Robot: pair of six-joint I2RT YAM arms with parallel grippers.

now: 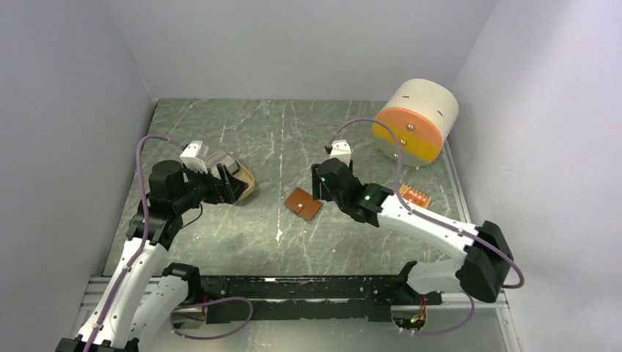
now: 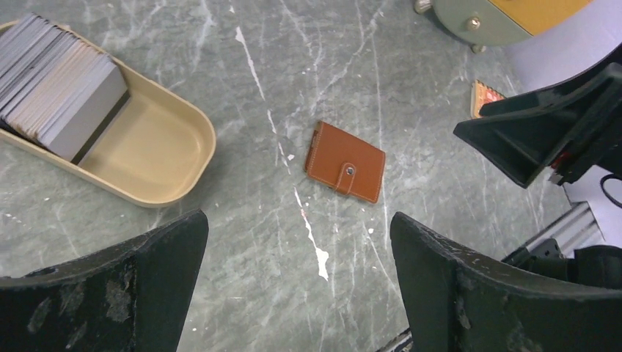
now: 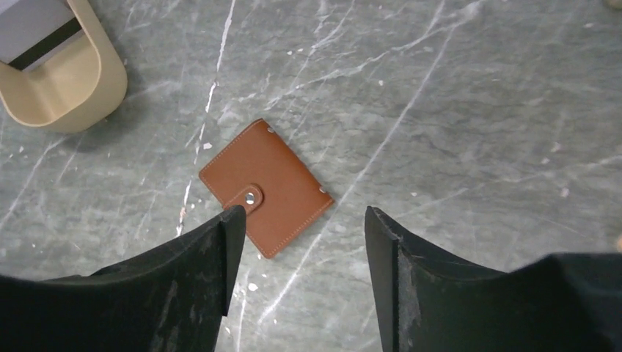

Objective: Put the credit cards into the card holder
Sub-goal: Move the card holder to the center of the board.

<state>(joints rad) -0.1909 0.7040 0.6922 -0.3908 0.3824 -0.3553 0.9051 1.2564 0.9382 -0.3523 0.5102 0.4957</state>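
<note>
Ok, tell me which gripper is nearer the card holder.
Right. The right gripper hovers open just above the card holder; the left gripper sits farther left, by the tan dish.

Top camera: fixed high behind the arm bases, faced forward and down; farthest view, took in the whole tabletop (image 1: 293, 132) up to the back wall.

Left wrist camera: sat above the left end effector (image 2: 297, 227), looked steeply down from moderate height, angled toward the right side.

Right wrist camera: sat above the right end effector (image 3: 302, 220), looked nearly straight down; closest view.

Shared by all three: wallet (image 1: 303, 202) (image 2: 345, 161) (image 3: 265, 188), dish (image 1: 248, 187) (image 2: 161, 147) (image 3: 66, 88).

Shared by top and left wrist only: drum box (image 1: 414, 121) (image 2: 506, 15).
</note>
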